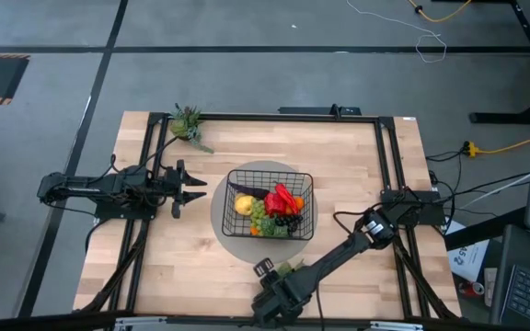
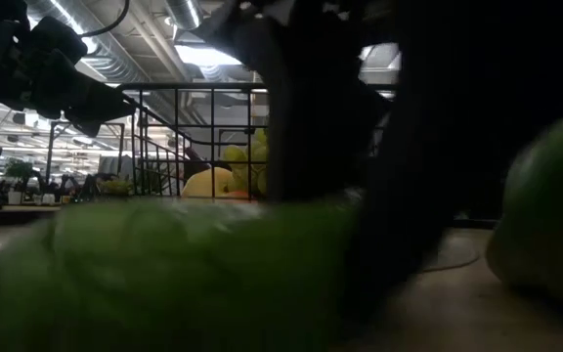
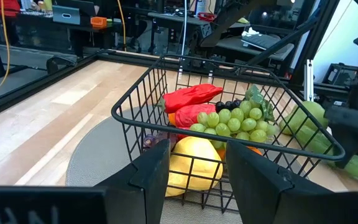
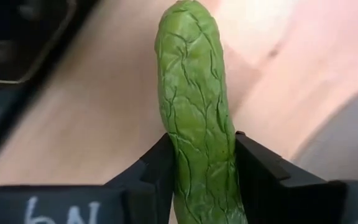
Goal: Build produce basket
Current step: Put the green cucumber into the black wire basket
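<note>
The black wire basket (image 1: 270, 204) stands on a round grey mat (image 1: 224, 221) at the table's middle. It holds a yellow fruit (image 3: 194, 158), red peppers (image 3: 191, 98), green grapes (image 3: 232, 121) and dark grapes (image 1: 285, 222). My left gripper (image 1: 201, 188) is open and empty just left of the basket, pointing at it; its fingers also show in its wrist view (image 3: 194, 180). My right gripper (image 1: 276, 273) is near the table's front edge, in front of the basket, shut on a green cucumber (image 4: 197, 118). A green pear (image 2: 545, 215) rests on the table beside it. My right gripper pinches the cucumber between its two fingers, one on each long side (image 4: 178, 163). The fingers lie across it, and one rounded end (image 4: 185, 18) sticks out well past them. I cannot tell whether the cucumber rests on the table or is lifted clear.
A green leafy sprig (image 1: 190, 124) lies at the table's far left corner. A black frame rail (image 1: 265, 115) runs round the tabletop. Bare wood lies left of the mat (image 1: 155, 248) and right of the basket (image 1: 357, 175).
</note>
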You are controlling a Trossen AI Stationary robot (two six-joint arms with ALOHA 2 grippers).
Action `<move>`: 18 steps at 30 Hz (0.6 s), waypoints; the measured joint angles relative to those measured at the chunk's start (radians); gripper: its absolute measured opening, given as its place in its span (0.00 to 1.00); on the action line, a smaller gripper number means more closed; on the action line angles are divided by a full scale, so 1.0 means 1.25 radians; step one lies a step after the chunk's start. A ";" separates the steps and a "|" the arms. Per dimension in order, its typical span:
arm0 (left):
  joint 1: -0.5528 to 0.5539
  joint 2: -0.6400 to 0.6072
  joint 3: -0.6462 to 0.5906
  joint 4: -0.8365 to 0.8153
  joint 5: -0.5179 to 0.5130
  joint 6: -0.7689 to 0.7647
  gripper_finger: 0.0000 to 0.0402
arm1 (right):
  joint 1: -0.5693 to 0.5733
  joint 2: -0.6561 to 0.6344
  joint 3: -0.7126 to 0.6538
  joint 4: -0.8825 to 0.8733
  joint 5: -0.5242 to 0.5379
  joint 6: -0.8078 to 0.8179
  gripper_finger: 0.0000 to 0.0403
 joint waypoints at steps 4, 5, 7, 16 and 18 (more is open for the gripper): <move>0.000 0.000 0.000 0.000 0.000 0.000 0.38 | -0.001 -0.001 0.042 -0.027 0.037 -0.005 0.32; 0.000 0.000 0.000 0.000 0.000 0.000 0.38 | -0.001 -0.002 0.057 -0.035 0.043 -0.005 0.32; 0.000 0.000 0.000 0.000 0.000 0.000 0.38 | -0.001 -0.002 0.092 -0.066 0.053 -0.008 0.32; 0.000 0.000 0.000 0.000 0.000 0.000 0.38 | -0.002 -0.061 0.163 -0.221 0.173 -0.027 0.31; 0.000 0.000 0.000 0.000 0.000 0.000 0.38 | -0.004 -0.085 0.163 -0.254 0.210 -0.007 0.31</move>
